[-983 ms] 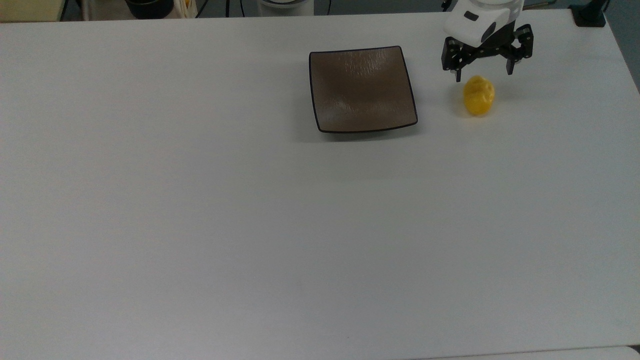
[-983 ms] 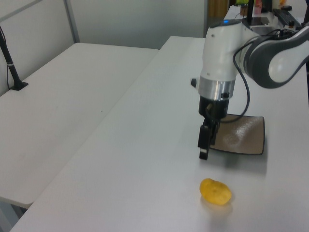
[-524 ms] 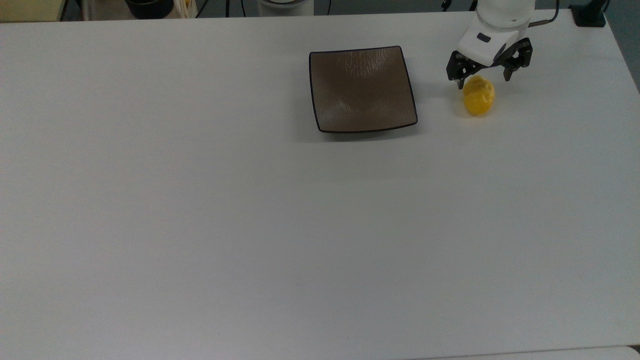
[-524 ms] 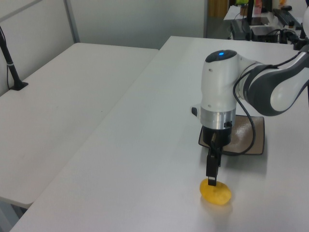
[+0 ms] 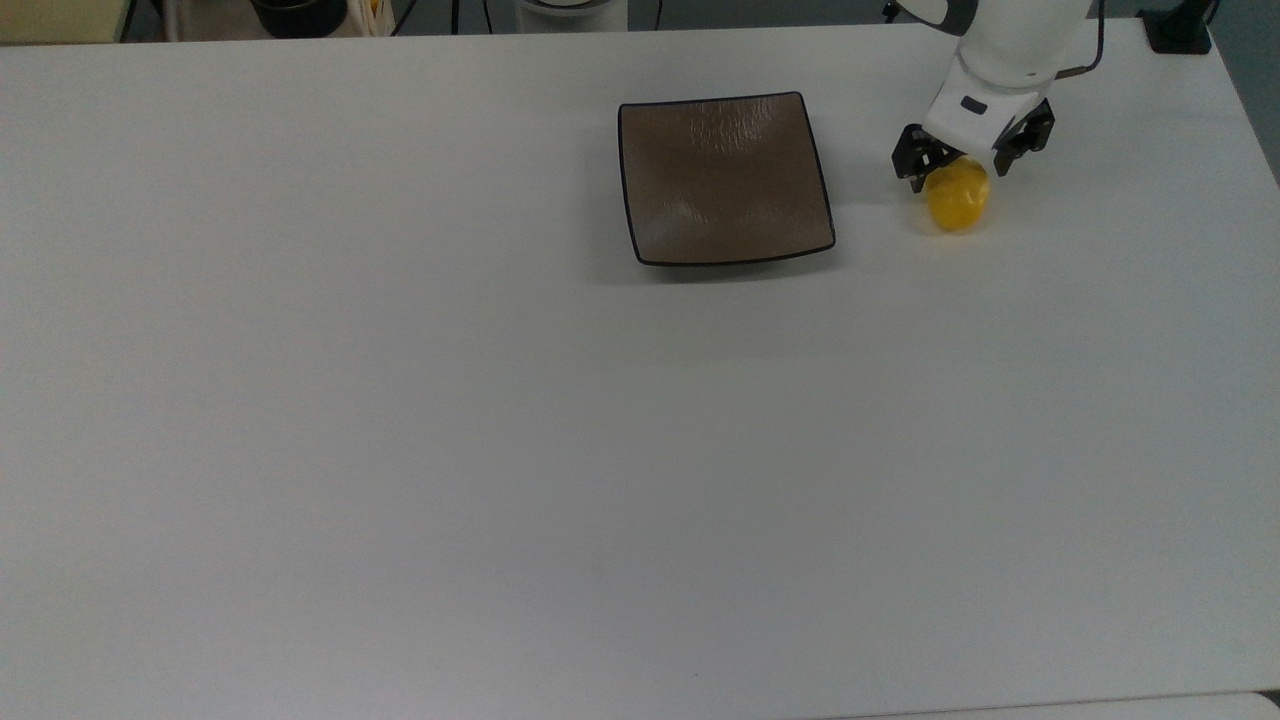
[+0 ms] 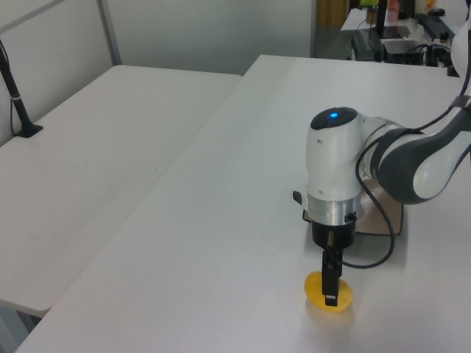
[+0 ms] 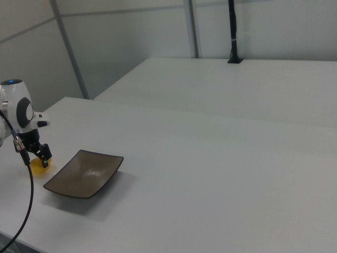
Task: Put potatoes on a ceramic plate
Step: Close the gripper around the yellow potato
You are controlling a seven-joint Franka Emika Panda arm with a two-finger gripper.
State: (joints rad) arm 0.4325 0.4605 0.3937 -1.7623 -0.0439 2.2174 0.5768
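Observation:
The yellow potato (image 5: 958, 203) lies on the white table to the right of the ceramic plate (image 5: 724, 178) in the top view. My gripper (image 5: 957, 172) is lowered over it, open, one black finger on each side of its far end. In the left view a finger (image 6: 330, 283) stands in front of the potato (image 6: 342, 296), and the plate (image 6: 391, 218) shows behind the arm. The right view has the potato (image 7: 37, 165) just left of the plate (image 7: 84, 173), with the gripper (image 7: 40, 156) down on it. The plate holds nothing.
The white table (image 5: 500, 450) stretches wide to the top view's left and front. A second white table (image 6: 96, 154) stands alongside in the left view, with a black post (image 6: 18, 110) on it. A black cable (image 7: 23, 195) hangs from the arm.
The gripper has come down from above and behind the potato until its fingers straddle it. Potato and plate have stayed put.

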